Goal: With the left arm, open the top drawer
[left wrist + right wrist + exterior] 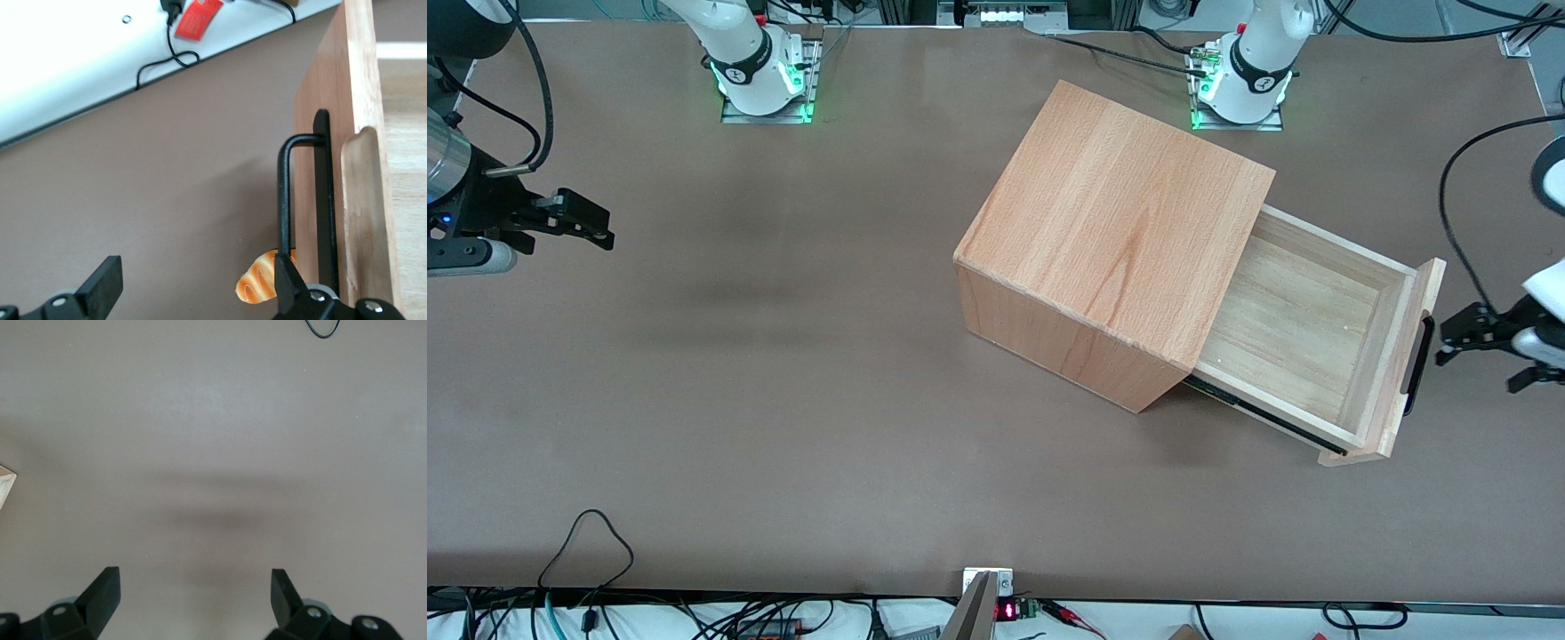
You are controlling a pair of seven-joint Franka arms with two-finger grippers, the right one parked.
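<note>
The top drawer [1289, 329] stands pulled far out of the beech cabinet [1112, 258], its pale floor bare. Its flat front panel [1405, 373] faces the working arm's end of the table and carries the long black bar handle [1418, 364]. The left arm's black gripper [1487, 360] is open and empty, in front of the drawer panel at handle height. In the left wrist view the gripper [197, 283] shows one finger [287, 283] overlapping the handle [285, 200] and the other finger [107, 283] well away from it, over the table. The panel [333, 100] runs alongside the handle.
A small orange bread-shaped thing with pale stripes [257, 280] shows by the handle's lower end. The brown table [783, 400] stretches toward the parked arm's end. Cables and a red tag [197, 17] lie past the table edge.
</note>
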